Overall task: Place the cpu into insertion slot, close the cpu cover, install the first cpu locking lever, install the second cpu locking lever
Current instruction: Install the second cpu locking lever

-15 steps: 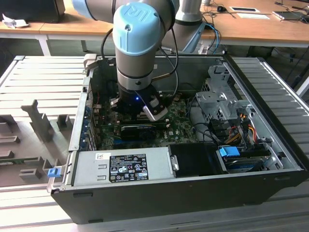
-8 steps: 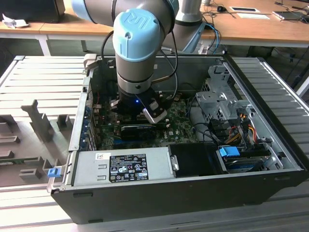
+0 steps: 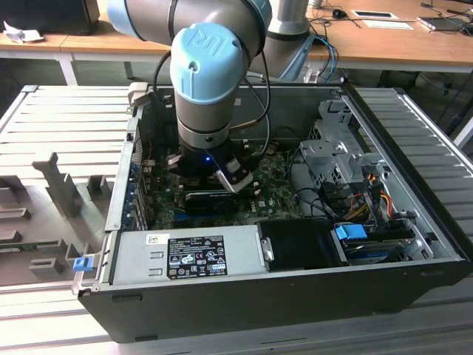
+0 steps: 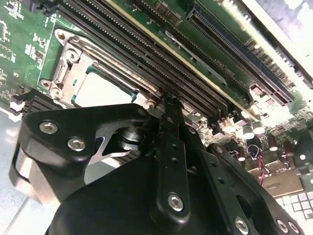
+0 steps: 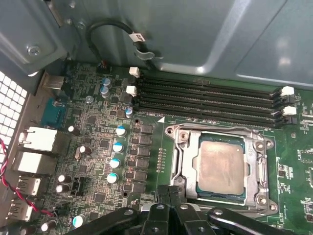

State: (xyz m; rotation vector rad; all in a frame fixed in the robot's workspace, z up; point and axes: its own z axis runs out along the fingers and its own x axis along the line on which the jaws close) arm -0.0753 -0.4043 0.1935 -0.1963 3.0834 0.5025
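cpu [image 5: 221,164] seated flat in socket, cpu cover [image 5: 254,169] down around it, beside memory slots [image 5: 210,98]. gripper [image 5: 168,193] clenched, empty, tips at socket's lever edge. judgement: lever step in hand; press low, steady, keep tips off chip face.

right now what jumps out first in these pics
The arm's big blue-capped joint plunges into the open computer case in the exterior view. In the first wrist view, the silvery cpu sits in its socket with the cpu cover down around it, beside the black memory slots.
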